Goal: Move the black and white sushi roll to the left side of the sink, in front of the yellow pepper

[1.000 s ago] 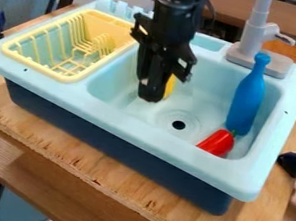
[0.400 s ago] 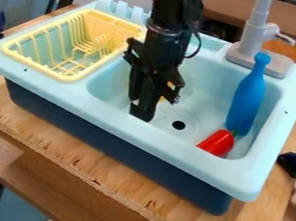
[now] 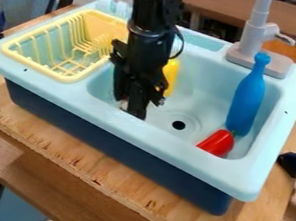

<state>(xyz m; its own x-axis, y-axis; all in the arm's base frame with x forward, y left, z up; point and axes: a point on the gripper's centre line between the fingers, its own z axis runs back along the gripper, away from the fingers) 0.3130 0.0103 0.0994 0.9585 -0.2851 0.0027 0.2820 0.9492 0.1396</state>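
Bare wood (image 3: 53, 139) carries the pale blue sink (image 3: 173, 150) across the middle of the frame, with the yellow rack (image 3: 35, 66) at upper left. Left of centre, the gripper (image 3: 128, 107) hangs low inside the basin, near its front wall; whether its grip is open or closed, I cannot tell. Nearest is the yellow thing (image 3: 171, 77), just above the frame's centre and partly hidden behind the gripper.

Two risks, as I judge it: the tips could scrape the front wall if the arm swings toward the lower left, and its bulk could knock the yellow thing on a sideways swing—the two look close.

The yellow thing's visible part runs nearly up and down the frame, its upper end leaning slightly right—which end is its front, I cannot tell.
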